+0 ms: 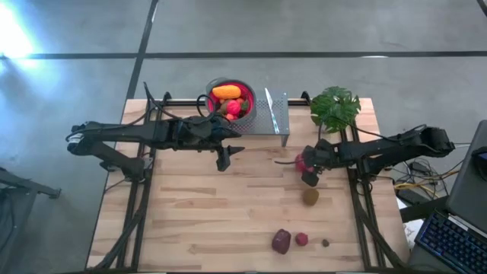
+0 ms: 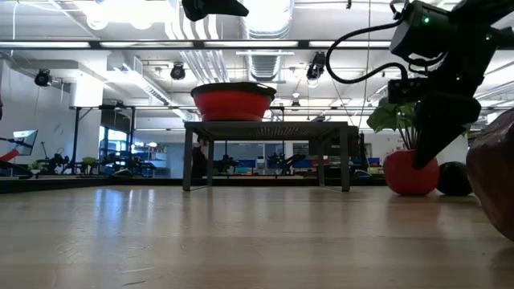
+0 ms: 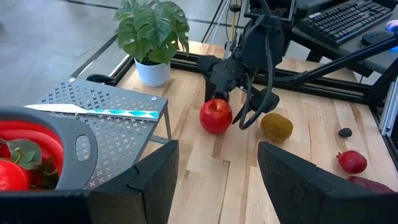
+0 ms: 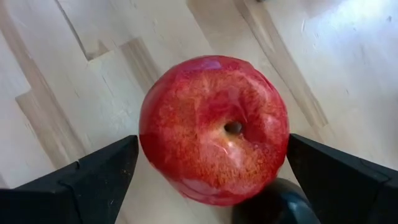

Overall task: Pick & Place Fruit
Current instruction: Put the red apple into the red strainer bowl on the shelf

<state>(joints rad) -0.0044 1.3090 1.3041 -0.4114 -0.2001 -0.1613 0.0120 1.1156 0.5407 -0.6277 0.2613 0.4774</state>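
Right arm reaches in from the table's right edge, wrist bent down, with the right gripper [image 1: 307, 169] lowered over a glossy red toy apple [image 4: 214, 127] on the pale wooden tabletop [image 1: 205, 221]. Its fingers stand spread wide, one on each side of the apple; the wrist view shows a gap between each finger and the fruit, so nothing is gripped. The apple rests on the wood, just in front of the green leafy potted plant in a white pot [image 1: 335, 106] (stem dimple faces the wrist camera).

Left arm stretches in from the left edge, roughly level and well above the table. The left gripper [image 1: 225, 156] hangs beside the perforated grey metal stand [image 1: 275, 116], fingers partly apart, holding nothing.

Other fruit:
- A brown-green kiwi [image 1: 310, 196] lies near the apple, toward the front edge.
- A larger dark maroon fruit [image 1: 281, 241], a small red berry [image 1: 302, 239] and a tiny dark fruit [image 1: 325, 243] lie in a row close to the front edge, well apart from both grippers.
- The red-lined round metal bowl [image 1: 211, 89] sits on the stand at the back and holds an elongated orange fruit [image 1: 227, 92] plus several red ones (count not readable).
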